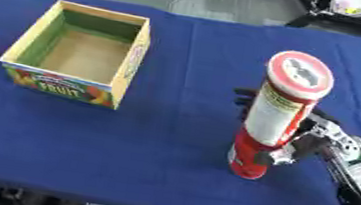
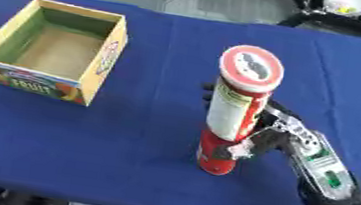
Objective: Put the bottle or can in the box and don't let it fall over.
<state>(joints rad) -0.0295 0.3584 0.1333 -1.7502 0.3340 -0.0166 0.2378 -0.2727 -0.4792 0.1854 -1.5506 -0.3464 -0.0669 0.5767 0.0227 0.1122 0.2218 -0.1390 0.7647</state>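
Note:
A tall red and white tube-shaped can (image 1: 275,113) with a red-rimmed white lid stands upright on the blue table, right of centre. My right hand (image 1: 313,138) comes in from the lower right, and its fingers and thumb curl round the can's lower half. The open cardboard fruit box (image 1: 131,62) sits at the left, empty, its opening facing up. The can's base seems to rest on the cloth. My left hand shows in neither view.
The blue tablecloth (image 1: 171,133) covers the whole table, with bare cloth between box and can. Chair legs and a dark stand sit on the floor beyond the far edge. The near table edge runs along the bottom.

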